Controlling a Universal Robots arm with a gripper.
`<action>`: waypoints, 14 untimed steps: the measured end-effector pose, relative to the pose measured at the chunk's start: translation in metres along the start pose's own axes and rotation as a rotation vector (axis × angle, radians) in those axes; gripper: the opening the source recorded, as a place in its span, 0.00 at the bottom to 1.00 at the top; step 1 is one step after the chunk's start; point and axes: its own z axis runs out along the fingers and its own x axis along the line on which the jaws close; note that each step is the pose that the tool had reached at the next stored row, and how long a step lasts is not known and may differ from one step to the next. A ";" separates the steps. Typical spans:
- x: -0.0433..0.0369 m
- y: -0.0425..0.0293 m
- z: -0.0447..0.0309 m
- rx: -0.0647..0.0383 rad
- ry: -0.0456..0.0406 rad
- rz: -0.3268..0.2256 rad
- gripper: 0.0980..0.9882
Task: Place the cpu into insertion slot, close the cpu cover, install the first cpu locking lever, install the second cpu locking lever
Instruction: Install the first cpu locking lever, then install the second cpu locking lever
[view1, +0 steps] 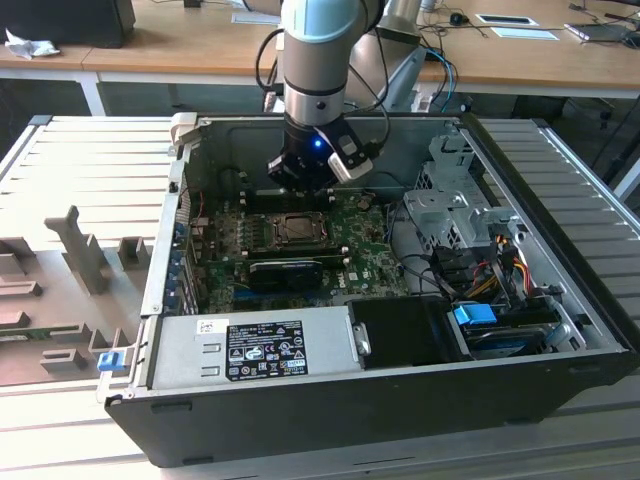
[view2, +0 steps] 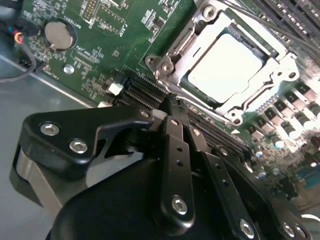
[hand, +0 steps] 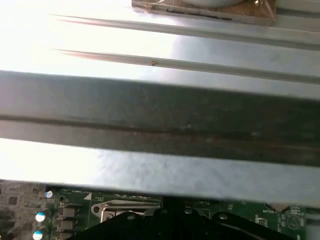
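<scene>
The cpu (view2: 225, 67) lies flat in the insertion slot (view1: 297, 230) on the green board, its pale metal top showing. The silvery cpu cover (view2: 172, 50) lies down around it, framing the chip through its window. Thin metal lever rods (view2: 280, 25) run along one side of the socket; whether they are latched I cannot tell. My gripper (view2: 171, 106) hangs just above the board beside the socket's edge, over the black card slots (view2: 145, 90). Its black fingers meet at the tips, shut on nothing. In the exterior view the gripper (view1: 300, 185) sits over the socket's far side.
A long black expansion card (view1: 285, 272) lies just in front of the socket. The power supply (view1: 255, 345) fills the case's near side. A drive cage (view1: 450, 200) and cables (view1: 480, 270) stand at the exterior view's right. The case wall (hand: 160, 110) is close behind the wrist.
</scene>
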 end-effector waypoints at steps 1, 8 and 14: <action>0.0001 -0.0005 0.0000 0.000 -0.0001 0.000 0.01; 0.0006 -0.0059 -0.0007 0.000 0.0001 0.000 0.01; 0.0009 -0.0094 -0.0011 0.000 0.0001 0.000 0.01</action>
